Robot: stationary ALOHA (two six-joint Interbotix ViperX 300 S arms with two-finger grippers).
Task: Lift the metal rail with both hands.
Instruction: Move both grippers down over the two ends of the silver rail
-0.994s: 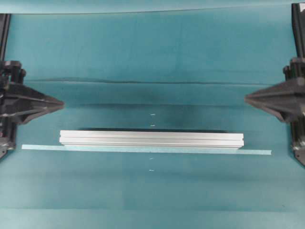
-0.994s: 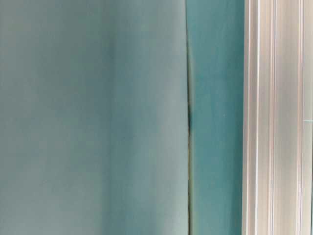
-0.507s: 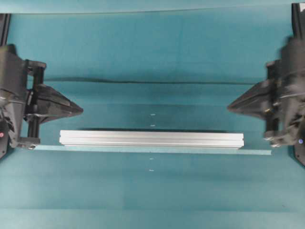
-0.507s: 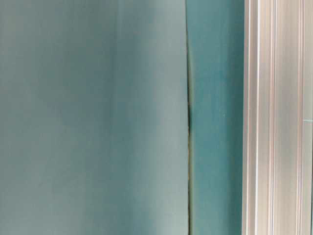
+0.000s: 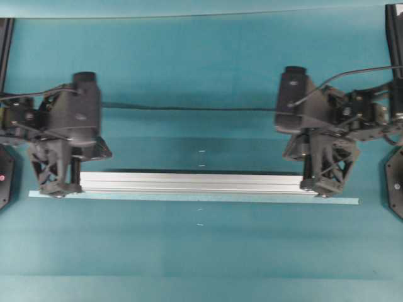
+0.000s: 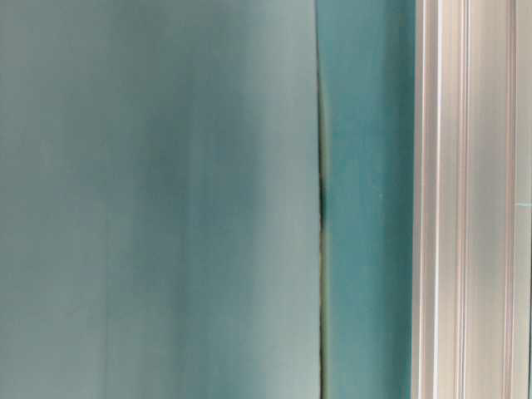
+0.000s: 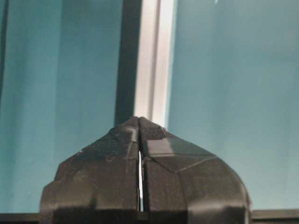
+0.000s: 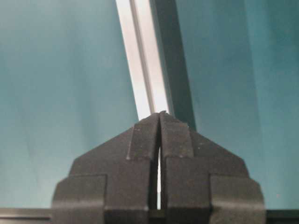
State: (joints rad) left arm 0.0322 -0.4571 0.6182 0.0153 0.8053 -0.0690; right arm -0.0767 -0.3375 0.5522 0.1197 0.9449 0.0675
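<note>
Closed end effectors (image 5: 58, 187) over rail (image 5: 189, 183) ends

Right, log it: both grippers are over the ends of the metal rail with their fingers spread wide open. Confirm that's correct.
Not quite. The left gripper and right gripper are over the ends of the metal rail, but their fingers are shut, pressed together. Both wrist views show it.
</note>
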